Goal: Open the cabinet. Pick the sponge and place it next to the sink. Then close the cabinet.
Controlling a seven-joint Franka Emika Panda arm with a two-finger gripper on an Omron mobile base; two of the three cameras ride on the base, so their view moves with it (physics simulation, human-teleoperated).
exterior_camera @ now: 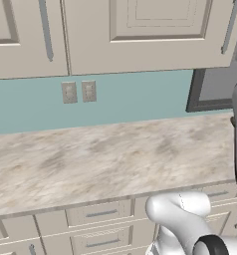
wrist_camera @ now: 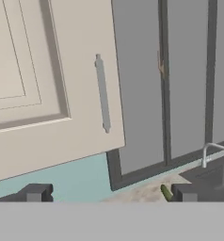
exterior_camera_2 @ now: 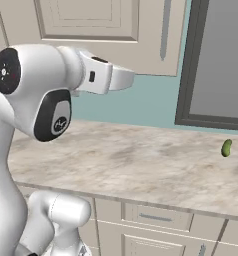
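Note:
The cabinet (wrist_camera: 34,84) is a beige wall cabinet, its raised-panel door shut, with a long grey bar handle (wrist_camera: 103,93) near the door's right edge. It also hangs above the counter as cabinet (exterior_camera: 140,45) and cabinet (exterior_camera_2: 91,20), the handle (exterior_camera_2: 165,30) at its right side. My gripper (wrist_camera: 111,194) is open and empty, some way in front of the door and below the handle, touching nothing. A dark patch under a faucet (wrist_camera: 212,151) looks like the sink (wrist_camera: 213,175). The sponge is out of view.
A small green pickle-like thing (exterior_camera_2: 226,147) lies on the marbled counter (exterior_camera: 105,159) below a dark-framed window (exterior_camera_2: 216,65). Another wall cabinet (exterior_camera: 21,40) hangs to the left. Low drawers (exterior_camera: 100,213) run under the counter's front edge. My white arm (exterior_camera_2: 36,100) rises on the left.

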